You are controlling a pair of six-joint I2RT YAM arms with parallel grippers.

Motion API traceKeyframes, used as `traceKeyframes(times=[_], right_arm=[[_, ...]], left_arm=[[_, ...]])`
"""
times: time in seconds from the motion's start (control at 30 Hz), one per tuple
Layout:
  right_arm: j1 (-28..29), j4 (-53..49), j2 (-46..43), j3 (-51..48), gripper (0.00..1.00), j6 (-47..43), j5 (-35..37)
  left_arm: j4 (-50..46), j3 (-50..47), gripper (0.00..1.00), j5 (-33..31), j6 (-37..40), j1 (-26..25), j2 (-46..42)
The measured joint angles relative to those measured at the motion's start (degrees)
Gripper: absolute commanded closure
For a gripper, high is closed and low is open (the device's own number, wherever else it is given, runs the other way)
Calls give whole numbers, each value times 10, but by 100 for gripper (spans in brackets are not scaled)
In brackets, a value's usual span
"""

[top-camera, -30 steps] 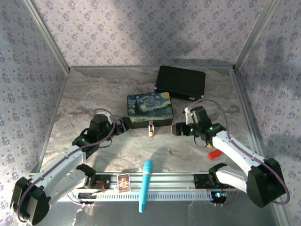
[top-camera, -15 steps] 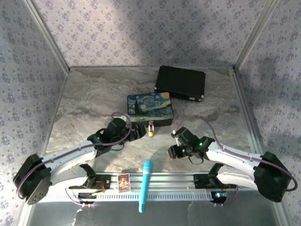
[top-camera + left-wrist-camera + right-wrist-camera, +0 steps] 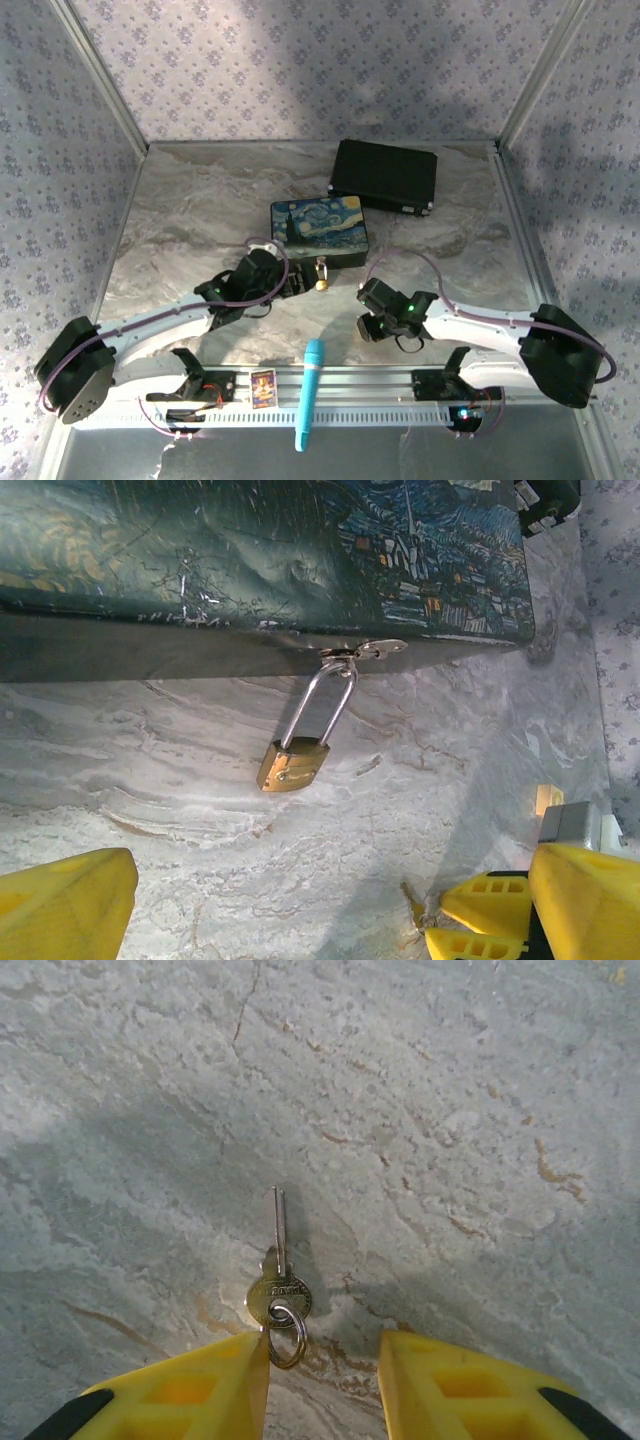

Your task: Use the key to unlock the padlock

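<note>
the marble-pattern table carries the starry night box. the padlock hangs by its shackle from the hasp on the box's near side, with its brass body resting on the table, and it looks locked. my left gripper is spread wide and empty, aimed at the padlock and just short of it. my right gripper hangs over the key, which lies flat on the table apart from the padlock. its jaws stand part way open and hold nothing, and the key ring lies at one finger's inner edge.

i judge this to be the key pickup. next i need the key's head, not the ring, between the pads, with the blade left free. the stamp on the key head is too small to read, and nothing legible shows on the padlock or the box.
</note>
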Motion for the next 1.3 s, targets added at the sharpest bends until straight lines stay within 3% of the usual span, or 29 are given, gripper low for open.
traceKeyframes(times=[0.5,0.87,1.1,1.3], right_arm=[[31,-32,35,34,66,10,35],[37,23,37,34,66,19,12],[37,23,50,34,70,19,13],[37,22,58,35,79,16,22]], left_arm=[[-3,0,0,-14,0,0,3],[-3,0,0,-14,0,0,3],[-3,0,0,-19,0,0,3],[-10,0,0,-25,0,0,3]])
